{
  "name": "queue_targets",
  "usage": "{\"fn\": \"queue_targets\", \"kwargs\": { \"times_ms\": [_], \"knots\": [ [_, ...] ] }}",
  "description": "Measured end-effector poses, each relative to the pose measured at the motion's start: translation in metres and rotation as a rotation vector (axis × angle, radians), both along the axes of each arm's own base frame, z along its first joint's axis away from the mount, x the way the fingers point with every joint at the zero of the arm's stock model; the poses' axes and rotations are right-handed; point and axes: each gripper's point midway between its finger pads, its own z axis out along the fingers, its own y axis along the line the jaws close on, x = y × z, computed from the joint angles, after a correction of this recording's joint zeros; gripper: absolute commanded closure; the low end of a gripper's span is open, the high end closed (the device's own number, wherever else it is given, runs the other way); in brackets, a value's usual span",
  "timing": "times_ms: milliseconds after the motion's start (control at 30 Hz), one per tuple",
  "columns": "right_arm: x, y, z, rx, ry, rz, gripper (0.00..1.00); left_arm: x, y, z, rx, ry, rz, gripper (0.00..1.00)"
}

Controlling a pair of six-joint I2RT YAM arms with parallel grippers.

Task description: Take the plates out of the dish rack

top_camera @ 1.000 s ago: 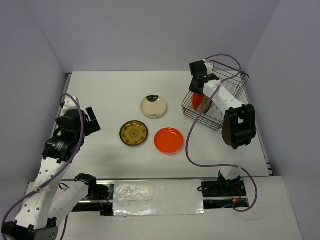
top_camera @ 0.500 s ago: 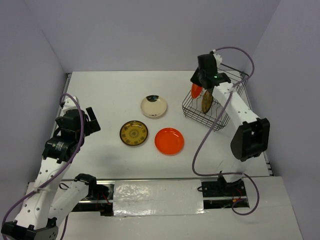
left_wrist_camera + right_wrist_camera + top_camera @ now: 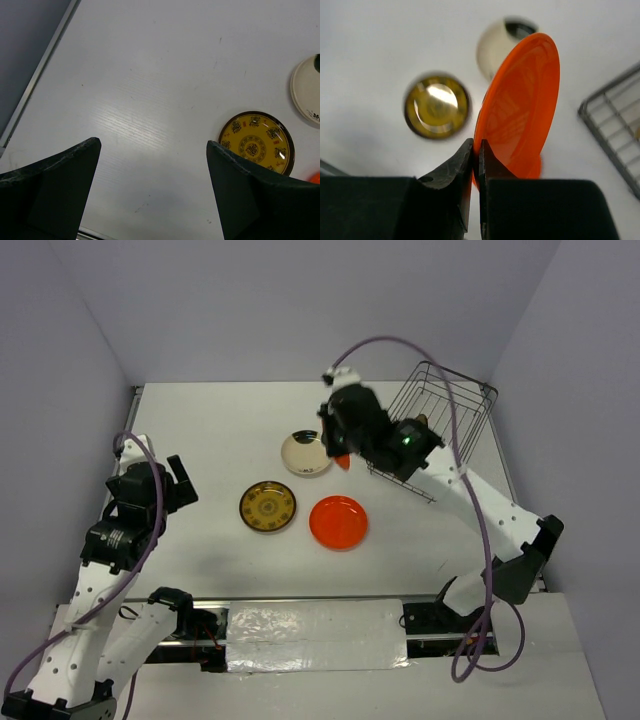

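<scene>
Right wrist view — right jaws pinch the lower rim of an orange-red plate (image 3: 520, 105), held on edge above the counter (image 3: 370, 50) and apart from the dish rack (image 3: 615, 145) at its right. Flat on the counter: cream plate (image 3: 492, 50), brown-and-yellow plate (image 3: 436, 106), second orange plate (image 3: 338, 521). Left jaws — spread apart over the counter, near the brown-and-yellow plate.
</scene>
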Motion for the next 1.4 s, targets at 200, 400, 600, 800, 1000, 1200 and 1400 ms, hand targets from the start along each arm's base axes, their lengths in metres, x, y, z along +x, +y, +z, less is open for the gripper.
{"fn": "queue_targets", "kwargs": {
  "times_ms": [200,400,600,800,1000,1200,1400],
  "knots": [
    [-0.073,-0.008,-0.133,-0.320,0.225,0.083,1.00,-0.002,0.002,0.001,-0.007,-0.009,0.021,0.01],
    [-0.102,-0.002,-0.184,-0.423,0.303,0.123,0.98,-0.003,0.002,0.000,-0.006,-0.005,0.021,0.00],
    [-0.094,0.011,-0.214,-0.458,0.333,0.114,0.57,-0.003,0.002,0.000,-0.006,-0.003,0.021,0.01],
    [-0.087,0.026,-0.223,-0.458,0.339,0.126,0.23,-0.003,0.002,0.000,-0.006,-0.003,0.021,0.01],
    [-0.089,0.035,-0.199,-0.298,0.332,0.178,0.15,-0.003,0.002,0.000,-0.005,-0.002,0.020,0.00],
    [-0.042,-0.040,-0.113,0.021,0.158,-0.084,0.17,-0.002,0.002,-0.002,-0.004,0.005,0.019,0.01],
    [0.034,-0.172,-0.084,0.117,0.025,-0.559,0.39,0.000,0.000,-0.004,-0.006,0.016,0.012,0.01]
  ]
}}
